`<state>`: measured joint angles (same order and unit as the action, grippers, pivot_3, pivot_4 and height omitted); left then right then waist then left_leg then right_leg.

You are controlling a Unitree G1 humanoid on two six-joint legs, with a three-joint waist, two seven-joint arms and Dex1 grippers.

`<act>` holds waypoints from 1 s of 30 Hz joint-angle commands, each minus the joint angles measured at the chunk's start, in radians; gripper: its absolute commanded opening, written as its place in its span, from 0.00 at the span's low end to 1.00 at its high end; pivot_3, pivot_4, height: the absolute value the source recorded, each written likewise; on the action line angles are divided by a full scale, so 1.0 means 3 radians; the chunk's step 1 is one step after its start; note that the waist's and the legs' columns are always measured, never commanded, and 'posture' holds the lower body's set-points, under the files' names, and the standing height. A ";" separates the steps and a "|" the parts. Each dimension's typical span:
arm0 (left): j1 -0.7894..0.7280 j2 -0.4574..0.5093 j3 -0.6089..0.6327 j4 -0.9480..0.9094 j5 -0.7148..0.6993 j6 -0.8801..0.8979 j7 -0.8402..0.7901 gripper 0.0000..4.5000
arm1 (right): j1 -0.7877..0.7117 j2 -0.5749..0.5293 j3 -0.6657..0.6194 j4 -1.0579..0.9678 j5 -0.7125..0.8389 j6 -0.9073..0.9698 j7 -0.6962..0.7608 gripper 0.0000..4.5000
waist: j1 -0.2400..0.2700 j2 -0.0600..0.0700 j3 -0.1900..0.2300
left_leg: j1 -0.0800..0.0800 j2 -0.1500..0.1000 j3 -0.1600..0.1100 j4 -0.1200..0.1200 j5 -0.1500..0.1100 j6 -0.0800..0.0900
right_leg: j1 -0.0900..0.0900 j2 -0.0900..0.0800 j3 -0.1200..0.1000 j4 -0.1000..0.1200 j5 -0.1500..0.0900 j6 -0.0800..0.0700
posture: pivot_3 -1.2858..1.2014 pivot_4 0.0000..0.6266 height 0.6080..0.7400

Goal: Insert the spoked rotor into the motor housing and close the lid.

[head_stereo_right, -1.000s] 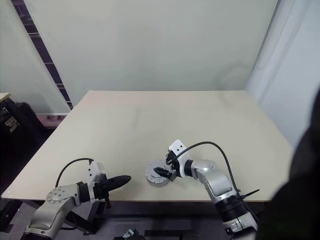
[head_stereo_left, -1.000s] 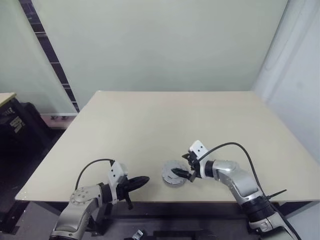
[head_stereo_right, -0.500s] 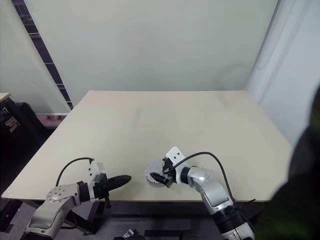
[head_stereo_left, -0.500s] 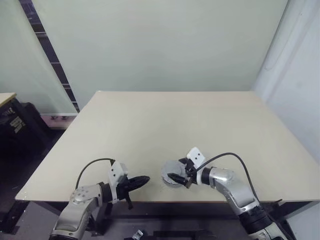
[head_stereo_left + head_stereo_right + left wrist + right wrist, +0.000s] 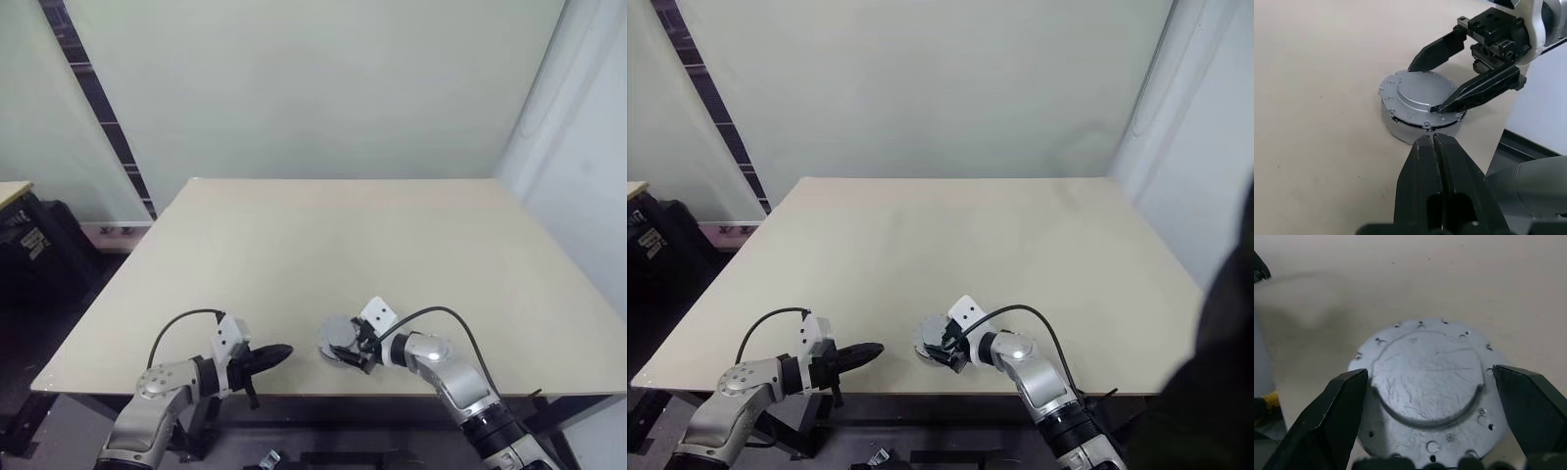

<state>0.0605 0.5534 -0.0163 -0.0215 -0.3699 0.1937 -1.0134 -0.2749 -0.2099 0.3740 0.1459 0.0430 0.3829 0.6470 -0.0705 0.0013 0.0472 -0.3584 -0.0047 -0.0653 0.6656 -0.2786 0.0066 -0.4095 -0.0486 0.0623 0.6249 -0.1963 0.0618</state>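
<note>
The motor housing (image 5: 1420, 110) sits near the front edge of the table (image 5: 343, 245), and all the tabletop beyond it, toward the far edge and out to both sides, is bare and free to pass over. Straight over the housing the way is taken: the right gripper (image 5: 1449, 73) straddles it with fingers (image 5: 1337, 416) spread wide, one on each side of the round top, so both flanks are blocked. To the housing's left, near the table's front edge, the left gripper (image 5: 1432, 142) points at it with fingers pressed together, leaving a strip of bare table between its tip and the housing wall.
</note>
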 commanded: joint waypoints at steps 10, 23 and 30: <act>-0.0069 0.0028 0.0024 -0.0104 -0.0011 -0.0004 0.0002 0.00 | -0.0191 -0.0055 0.0061 -0.0151 -0.0091 0.0192 0.0098 0.71 | 0.0001 0.0000 0.0000 | 0.0000 0.0000 0.0000 0.0001 0.0000 0.0000 | 0.0001 0.0000 0.0001 0.0000 0.0000 0.0000 | 0.52 0.00 1.00; -0.0084 -0.0003 0.0000 -0.0076 -0.0002 -0.0024 0.0005 0.00 | -0.0247 -0.0186 0.0155 -0.0195 -0.0183 0.0327 0.0207 0.71 | 0.0004 0.0000 0.0000 | 0.0000 -0.0003 0.0000 0.0001 0.0000 0.0000 | 0.0002 -0.0001 0.0001 0.0000 0.0000 0.0000 | 0.52 0.00 1.00; -0.0134 -0.0029 -0.0043 -0.0046 0.0036 -0.0048 0.0019 0.00 | -0.0256 -0.0204 0.0202 -0.0186 -0.0220 0.0407 0.0193 0.71 | 0.0004 0.0000 0.0000 | 0.0000 -0.0004 0.0000 0.0001 0.0000 0.0000 | 0.0002 -0.0001 0.0002 -0.0001 0.0000 0.0000 | 0.52 0.00 1.00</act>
<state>0.0441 0.5451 -0.0281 -0.0214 -0.3649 0.1955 -1.0113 -0.3409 -0.2539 0.4289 0.1109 -0.0032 0.4901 0.7021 -0.0695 0.0013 0.0472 -0.3584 -0.0058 -0.0654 0.6659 -0.2786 0.0067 -0.4088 -0.0489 0.0628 0.6247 -0.1963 0.0619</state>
